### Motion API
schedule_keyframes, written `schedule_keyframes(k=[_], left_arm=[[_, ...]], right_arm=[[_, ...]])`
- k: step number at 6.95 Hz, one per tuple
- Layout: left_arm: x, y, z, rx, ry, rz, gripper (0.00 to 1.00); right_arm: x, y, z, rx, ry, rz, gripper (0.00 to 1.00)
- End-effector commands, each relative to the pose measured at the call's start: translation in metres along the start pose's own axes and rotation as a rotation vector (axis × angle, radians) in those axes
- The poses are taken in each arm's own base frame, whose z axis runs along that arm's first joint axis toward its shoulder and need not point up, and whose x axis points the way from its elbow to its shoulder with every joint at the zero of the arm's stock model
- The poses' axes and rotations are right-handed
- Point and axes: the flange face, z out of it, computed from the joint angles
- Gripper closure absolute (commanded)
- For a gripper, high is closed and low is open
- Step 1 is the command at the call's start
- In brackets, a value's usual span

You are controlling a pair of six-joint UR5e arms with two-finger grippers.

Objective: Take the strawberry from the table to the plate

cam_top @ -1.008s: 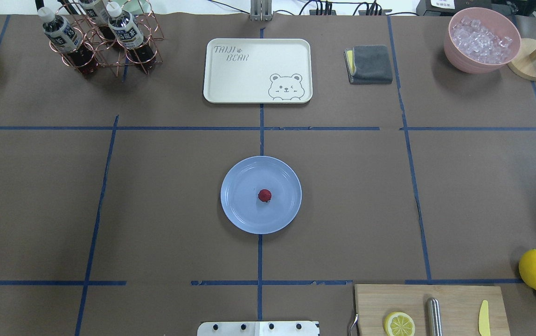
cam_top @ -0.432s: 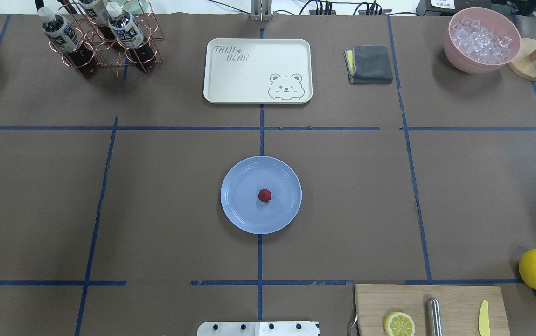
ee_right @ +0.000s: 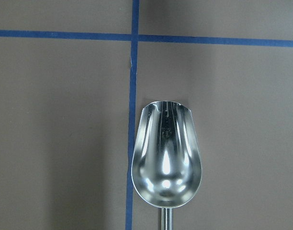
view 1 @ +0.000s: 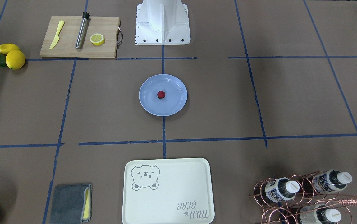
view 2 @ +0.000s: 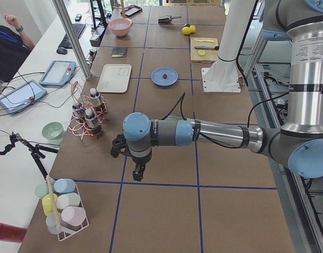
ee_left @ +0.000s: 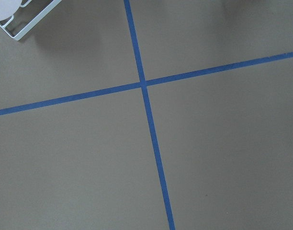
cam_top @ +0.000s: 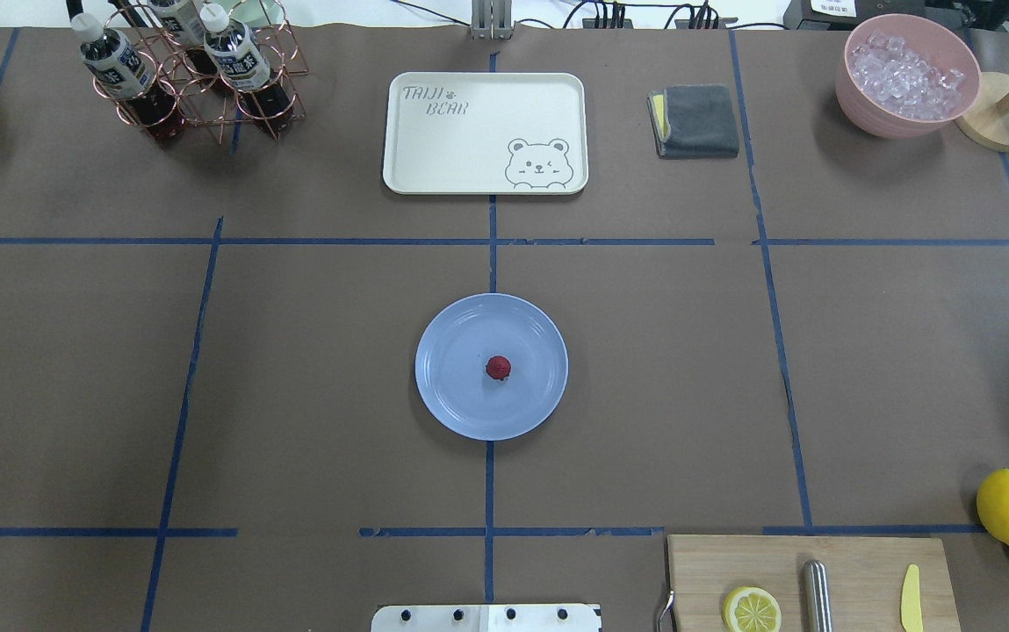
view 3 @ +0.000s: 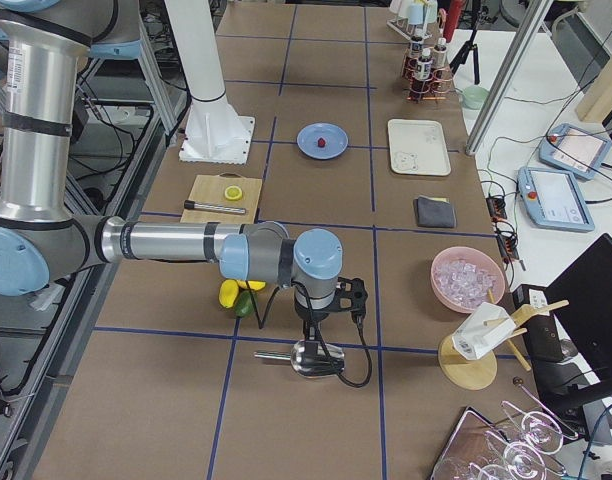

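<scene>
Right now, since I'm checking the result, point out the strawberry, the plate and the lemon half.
strawberry [cam_top: 498,368]: overhead exterior view, middle of the berry.
plate [cam_top: 451,386]: overhead exterior view, bare surface left of the berry.
lemon half [cam_top: 752,609]: overhead exterior view, centre of cut face.

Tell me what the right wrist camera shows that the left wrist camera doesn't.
Only the right wrist view shows a shiny metal scoop, bowl up, lying on the table by a blue tape line. Only the left wrist view shows a corner of a white wire frame at its top left. Both show the brown paper surface with crossing blue tape lines.
</scene>
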Motion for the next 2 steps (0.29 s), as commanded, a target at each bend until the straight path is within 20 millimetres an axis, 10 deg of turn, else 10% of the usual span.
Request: schedule_keyframes(k=[1, 2], left_arm=[[0.0005, -0.0002, -0.0005, 0.002, -0.001, 0.002, 0.0], [0.0014, -0.0011, -0.0015, 0.004, -0.001, 0.004, 0.0]], right_arm=[[0.0003, 0.0, 0.0004, 0.0, 0.0, 0.0, 0.0], [0.0005, 0.0, 0.0004, -0.001, 0.001, -0.001, 0.0]])
